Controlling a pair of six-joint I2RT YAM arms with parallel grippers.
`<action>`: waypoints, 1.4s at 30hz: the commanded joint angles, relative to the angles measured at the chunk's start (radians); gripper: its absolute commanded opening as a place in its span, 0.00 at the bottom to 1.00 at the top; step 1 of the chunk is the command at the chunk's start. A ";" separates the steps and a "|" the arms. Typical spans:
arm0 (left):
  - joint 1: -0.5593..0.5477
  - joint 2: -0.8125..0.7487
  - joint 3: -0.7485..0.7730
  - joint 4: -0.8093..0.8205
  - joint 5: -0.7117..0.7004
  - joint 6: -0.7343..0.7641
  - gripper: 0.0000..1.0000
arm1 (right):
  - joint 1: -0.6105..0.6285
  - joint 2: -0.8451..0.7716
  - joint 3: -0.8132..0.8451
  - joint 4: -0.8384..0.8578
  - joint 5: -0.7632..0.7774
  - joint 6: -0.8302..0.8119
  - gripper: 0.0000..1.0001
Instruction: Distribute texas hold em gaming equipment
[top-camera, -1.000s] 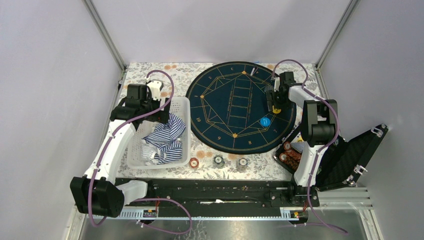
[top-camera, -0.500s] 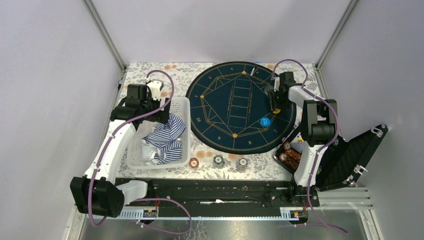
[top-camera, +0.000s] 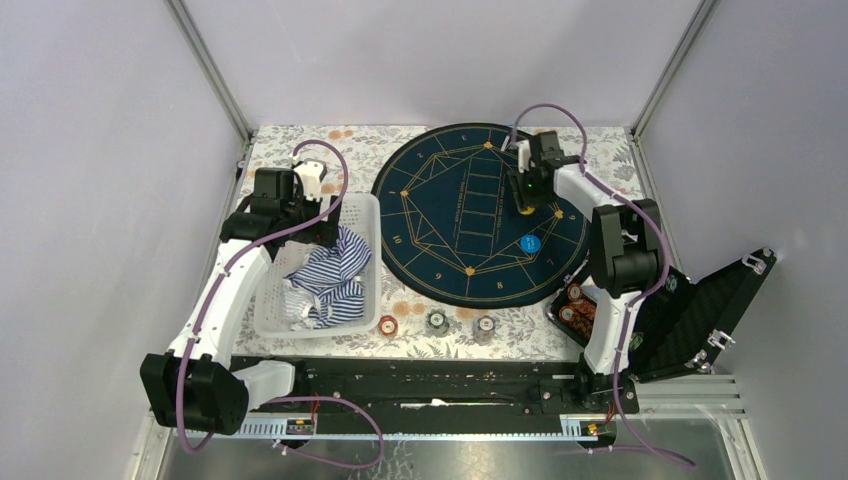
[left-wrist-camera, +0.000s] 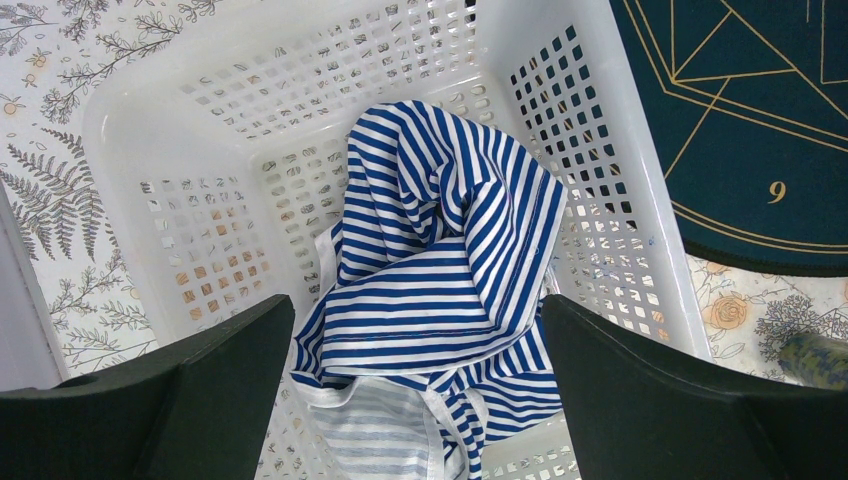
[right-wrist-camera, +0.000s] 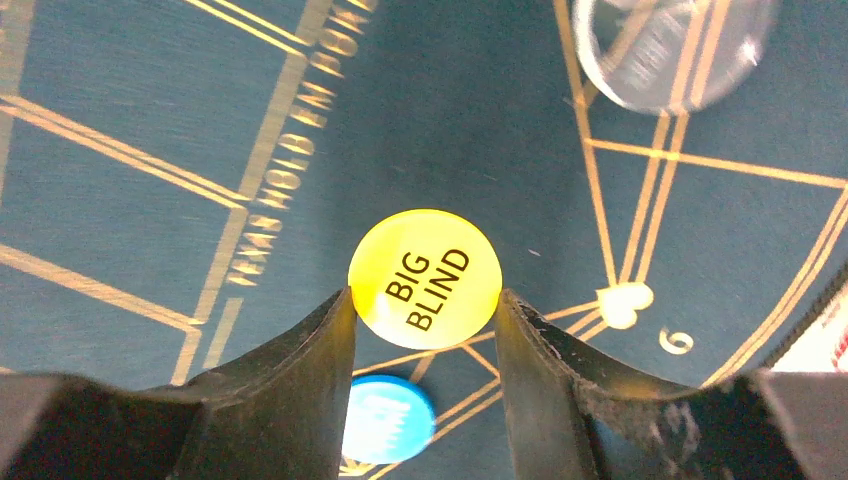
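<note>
The left gripper (left-wrist-camera: 418, 330) hangs with its jaws spread wide over a white basket (left-wrist-camera: 640, 230). Directly below the gap lies a striped cloth (left-wrist-camera: 440, 250), which is no part of the game. Three small chip stacks, red (top-camera: 388, 325), green (top-camera: 437, 321) and grey (top-camera: 484, 326), wait in a row well apart from either pair of jaws.

Over the round mat (top-camera: 450, 215), the right gripper (right-wrist-camera: 423, 298) has narrowed onto the yellow disc (right-wrist-camera: 425, 275) marked BIG BLIND. One finger presses each side of its rim, and the disc sits face-up between the tips. It appears to be clear of the mat, though the wrist view does not settle that. A blue disc (right-wrist-camera: 390, 415) peeps out from beneath one finger, lower down and not touched. Beyond that arm stands an open black case (top-camera: 700, 310) with more chips inside.

The yellow disc looks thin, rigid, light and smooth. A pinch across its full width, rim to rim, seems the only sound hold. With so little edge for the pads to bear on, it could well pivot or squirt free if the squeeze is uneven. A level carry would probably suit it best.
</note>
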 joint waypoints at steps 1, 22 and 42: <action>0.005 0.003 0.006 0.034 0.013 0.006 0.99 | 0.104 -0.061 0.134 -0.033 -0.057 0.031 0.47; 0.005 0.015 0.008 0.034 0.013 0.007 0.99 | 0.454 0.398 0.737 -0.047 -0.078 0.005 0.47; 0.005 0.025 0.020 0.034 0.011 0.007 0.99 | 0.475 0.562 0.832 0.020 0.053 -0.031 0.50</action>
